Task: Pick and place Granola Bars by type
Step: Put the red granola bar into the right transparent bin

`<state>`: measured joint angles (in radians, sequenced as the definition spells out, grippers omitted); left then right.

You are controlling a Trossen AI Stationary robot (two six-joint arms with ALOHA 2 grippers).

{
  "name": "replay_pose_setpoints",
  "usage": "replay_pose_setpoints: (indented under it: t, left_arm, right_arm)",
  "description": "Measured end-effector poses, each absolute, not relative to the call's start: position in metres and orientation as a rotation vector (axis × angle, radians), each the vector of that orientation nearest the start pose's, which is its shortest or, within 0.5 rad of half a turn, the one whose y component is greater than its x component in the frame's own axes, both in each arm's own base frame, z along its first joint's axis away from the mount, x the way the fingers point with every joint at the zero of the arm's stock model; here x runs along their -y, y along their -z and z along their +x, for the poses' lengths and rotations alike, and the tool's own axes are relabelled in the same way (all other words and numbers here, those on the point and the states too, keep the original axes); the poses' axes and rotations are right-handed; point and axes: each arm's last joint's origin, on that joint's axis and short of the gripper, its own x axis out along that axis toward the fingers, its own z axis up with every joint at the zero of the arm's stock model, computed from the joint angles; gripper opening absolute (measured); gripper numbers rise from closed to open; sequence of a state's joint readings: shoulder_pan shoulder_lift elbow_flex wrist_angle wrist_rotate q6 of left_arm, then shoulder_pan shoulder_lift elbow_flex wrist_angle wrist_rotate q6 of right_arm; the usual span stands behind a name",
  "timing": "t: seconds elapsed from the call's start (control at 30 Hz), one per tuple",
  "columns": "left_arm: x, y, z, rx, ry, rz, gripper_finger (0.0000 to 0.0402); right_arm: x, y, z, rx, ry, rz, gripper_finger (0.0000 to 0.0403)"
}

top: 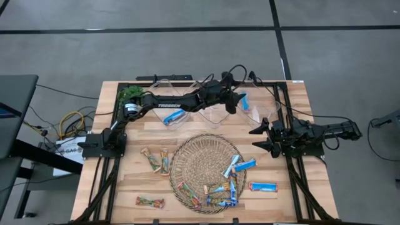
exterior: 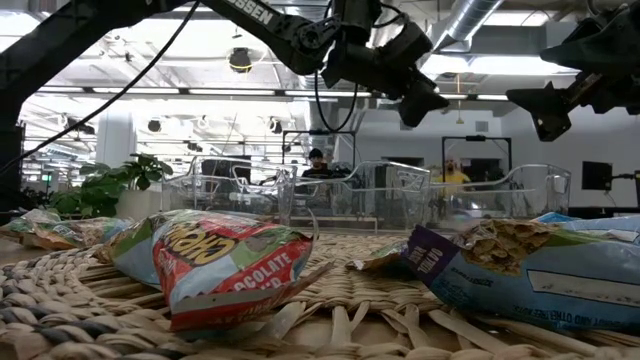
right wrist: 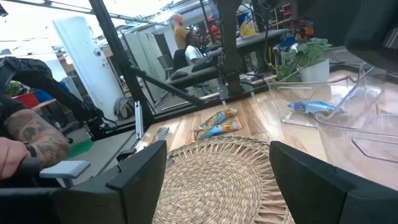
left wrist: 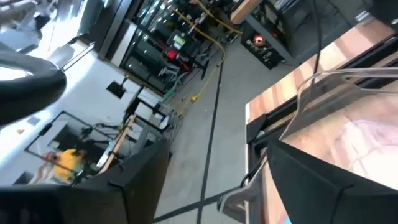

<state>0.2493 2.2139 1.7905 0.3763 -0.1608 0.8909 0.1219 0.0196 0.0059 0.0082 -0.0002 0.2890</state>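
Granola Bars (top: 232, 181) mostly piled on wicker tray (top: 187, 159) at counter (top: 300, 100) front-centre: bright blue, light blue-white and brownish wrappers mixed, clustered toward tray's front-right. Three brownish bars (top: 156, 160) off-tray on bare wood to tray's left, two side by side near rim, third (top: 150, 201) nearer front edge. One bright blue bar (top: 263, 186) on wood just right of tray. Row of clear bins (top: 215, 115) along far side; one blue bar (top: 175, 117) already lying in left bin, another blue bar (top: 244, 102) showing at right-hand bins just beside left gripper, contact unclear. Left gripper (top: 232, 100) stretched across over bins, raised above them in low view; jaws parted, nothing between them as far as visible. Right gripper (top: 261, 139) parked at counter's right side, just right of tray, raised off surface; jaws spread wide, empty, aimed across tray. Green plant (top: 130, 94) at far-left corner. People in room behind counter, blurred; tattooed forearm (right wrist: 31, 144) at edge of right wrist view.
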Motion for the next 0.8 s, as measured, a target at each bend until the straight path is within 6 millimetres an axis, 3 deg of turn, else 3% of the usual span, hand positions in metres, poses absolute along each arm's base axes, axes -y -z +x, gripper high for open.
replay_pose_setpoints:
  t: [0.27, 0.53, 0.8]
  left_arm:
    - [-0.121, -0.261, 0.507, -0.286, -0.446, 0.793, 0.0269]
    - [-0.083, -0.265, 0.506, -0.364, -0.346, 0.712, 0.0267]
    - [-0.04, -0.268, 0.486, -0.585, -0.208, 0.552, 0.0267]
  right_arm:
    - [-0.012, -0.165, 0.098, -0.023, -0.12, 0.288, 0.028]
    - [-0.012, -0.165, 0.098, -0.023, -0.121, 0.289, 0.028]
    - [-0.012, -0.165, 0.098, -0.023, -0.121, 0.288, 0.028]
